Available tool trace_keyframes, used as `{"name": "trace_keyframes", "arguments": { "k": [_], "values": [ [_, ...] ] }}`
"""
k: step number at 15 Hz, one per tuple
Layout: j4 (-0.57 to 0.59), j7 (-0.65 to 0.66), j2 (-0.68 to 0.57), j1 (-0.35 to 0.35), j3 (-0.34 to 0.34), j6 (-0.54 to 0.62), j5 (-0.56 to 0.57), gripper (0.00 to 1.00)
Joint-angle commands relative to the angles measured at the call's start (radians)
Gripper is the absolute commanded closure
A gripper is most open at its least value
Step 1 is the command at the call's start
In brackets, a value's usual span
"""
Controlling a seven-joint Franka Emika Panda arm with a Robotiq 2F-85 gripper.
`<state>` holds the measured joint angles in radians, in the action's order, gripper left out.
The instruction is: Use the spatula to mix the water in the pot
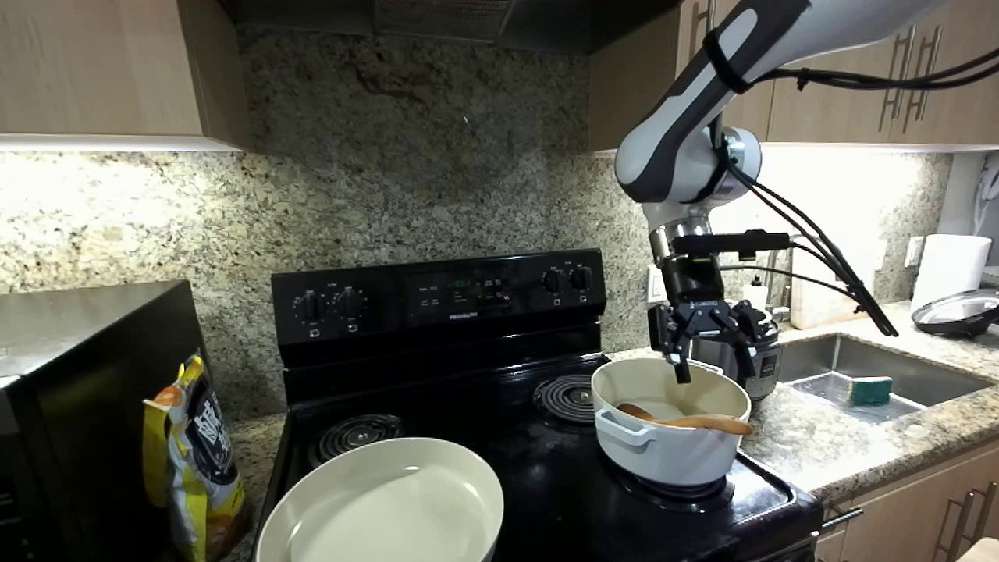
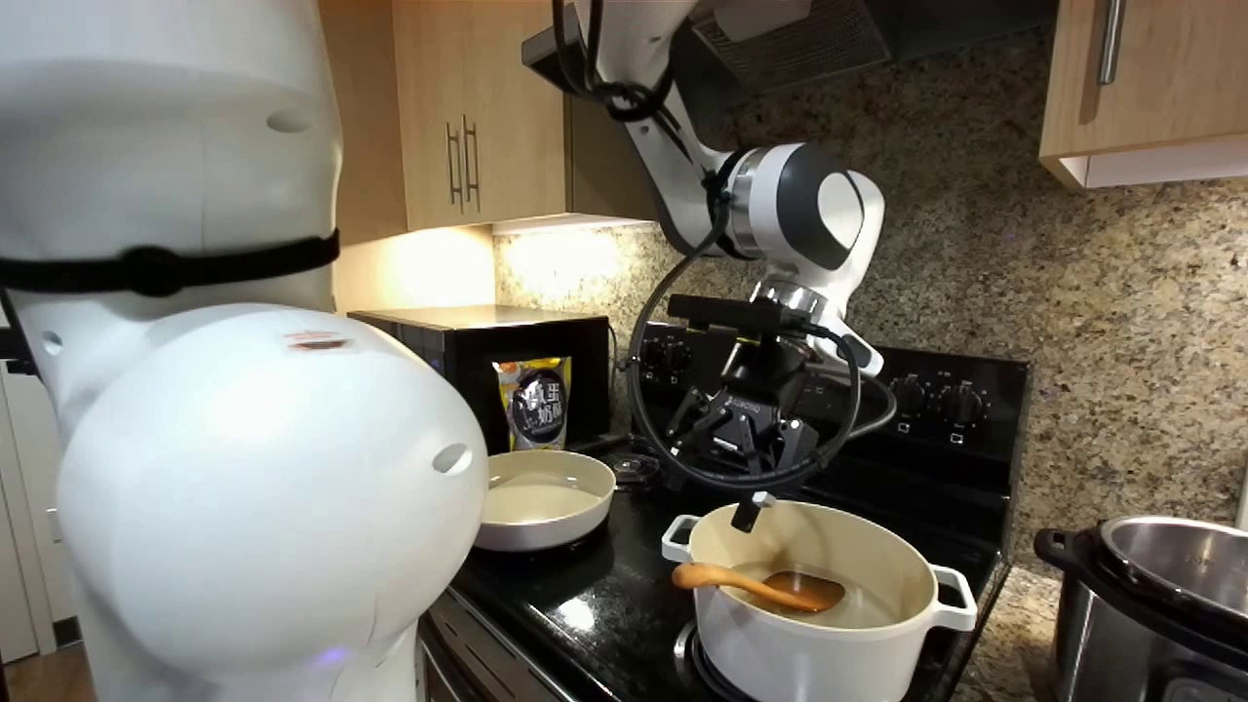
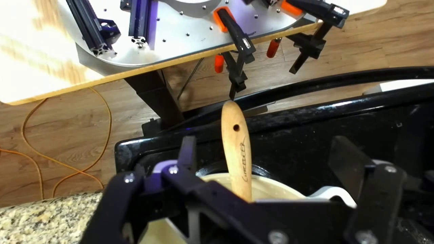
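The white pot (image 1: 675, 460) stands on a front burner; it also shows in an exterior view (image 2: 809, 648) and, partly covered by my gripper, in the wrist view (image 3: 274, 189). The wooden spatula (image 1: 702, 422) leans over its rim, head down in the shallow water and handle sticking out past the edge; it also shows in an exterior view (image 2: 736, 580). My gripper (image 1: 715, 370) is open and empty, pointing down over the pot. In the wrist view, the spatula handle (image 3: 237, 152) lies between the spread fingers (image 3: 267, 154), nearer the left one, apart from both.
A wide pale pan (image 1: 390, 507) sits on the stove (image 1: 538, 476) beside the pot. A steel cooker (image 2: 1111, 609) stands on the counter by the sink (image 1: 882, 367). A snack bag (image 1: 199, 460) leans by the microwave (image 2: 468, 341). The back panel (image 1: 437, 297) rises behind.
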<state>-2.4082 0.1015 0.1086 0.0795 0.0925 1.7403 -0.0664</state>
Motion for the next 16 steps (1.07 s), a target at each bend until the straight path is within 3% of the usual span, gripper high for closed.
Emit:
{"name": "trace_keyframes", "arguments": {
  "k": [1, 14, 15, 16],
  "values": [
    [-0.008, -0.092, -0.037, 0.011, 0.01, -0.015, 0.02, 0.0],
    [-0.026, -0.101, -0.179, 0.015, 0.013, 0.224, -0.028, 0.0],
    [-0.028, -0.104, -0.182, 0.015, 0.013, 0.233, -0.027, 0.25],
    [-0.03, -0.103, -0.179, 0.017, 0.014, 0.238, -0.026, 0.26]
  ]
}}
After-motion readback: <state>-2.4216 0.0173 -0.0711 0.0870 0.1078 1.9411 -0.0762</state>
